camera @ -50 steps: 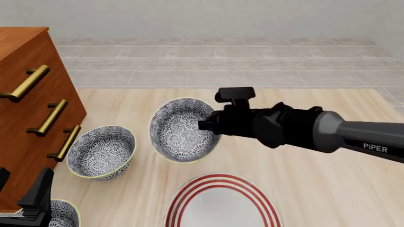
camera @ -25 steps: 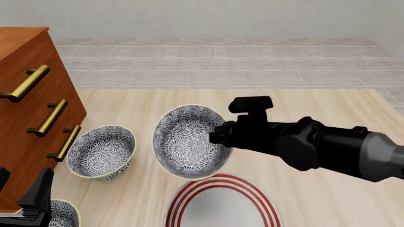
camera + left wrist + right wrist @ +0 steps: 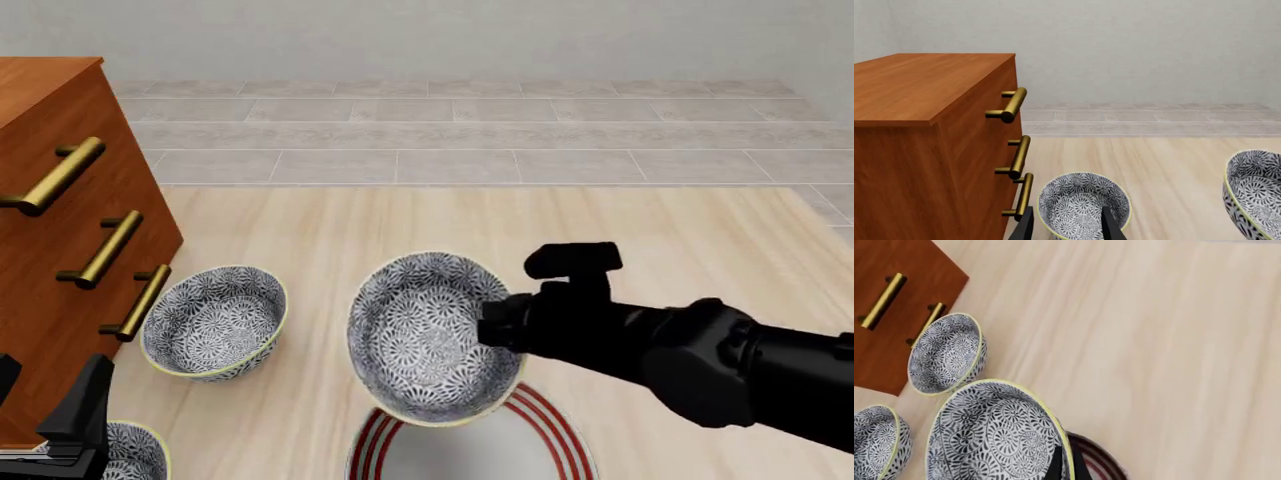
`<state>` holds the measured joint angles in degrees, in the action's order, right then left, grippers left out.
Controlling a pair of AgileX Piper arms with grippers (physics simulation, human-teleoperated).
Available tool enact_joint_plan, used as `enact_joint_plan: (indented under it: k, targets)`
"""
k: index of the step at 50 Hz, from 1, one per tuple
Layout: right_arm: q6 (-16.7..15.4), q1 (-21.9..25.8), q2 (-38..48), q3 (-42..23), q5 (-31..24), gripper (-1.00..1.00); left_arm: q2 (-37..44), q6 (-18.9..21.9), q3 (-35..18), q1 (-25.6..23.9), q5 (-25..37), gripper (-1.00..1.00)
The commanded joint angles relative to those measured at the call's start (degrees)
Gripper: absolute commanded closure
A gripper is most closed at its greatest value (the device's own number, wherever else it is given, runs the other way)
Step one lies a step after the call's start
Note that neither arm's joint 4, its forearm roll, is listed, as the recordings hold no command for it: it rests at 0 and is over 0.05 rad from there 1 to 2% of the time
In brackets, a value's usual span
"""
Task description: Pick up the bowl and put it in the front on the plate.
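Note:
My right gripper (image 3: pixel 491 325) is shut on the right-side rim of a grey-and-white floral bowl (image 3: pixel 427 335) with a pale yellow rim. The bowl hangs tilted, its opening turned toward the camera, above the far edge of the white plate (image 3: pixel 461 452) with red rings. In the right wrist view the fingers (image 3: pixel 1056 466) pinch the bowl (image 3: pixel 997 440) at its rim, and the plate's red rings (image 3: pixel 1099 461) show just beyond. My left gripper (image 3: pixel 78 420) stays low at the front left, open and holding nothing.
A second floral bowl (image 3: pixel 214 320) sits on the table left of the held one, beyond the left gripper's fingertips (image 3: pixel 1111 226). A third bowl (image 3: pixel 131 450) lies at the front left corner. A wooden dresser (image 3: pixel 67 230) with brass handles lines the left side.
The right gripper has carried the bowl nearer and to the right, from the table's middle to above the plate's far edge. The left arm has not moved.

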<state>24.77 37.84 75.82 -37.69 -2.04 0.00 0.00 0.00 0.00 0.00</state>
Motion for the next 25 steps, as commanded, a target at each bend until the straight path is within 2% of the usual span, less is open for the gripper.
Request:
enact_joint_plan:
  k: [1,25]
  targets:
    - [1.78,0.59,-4.53,4.65,0.44,1.0,0.0,0.0,0.0,0.0,0.0,-1.0]
    - [-0.05,-0.07,-8.2,8.88,-1.1,1.0,0.0,0.0,0.0,0.0,0.0,-1.0]
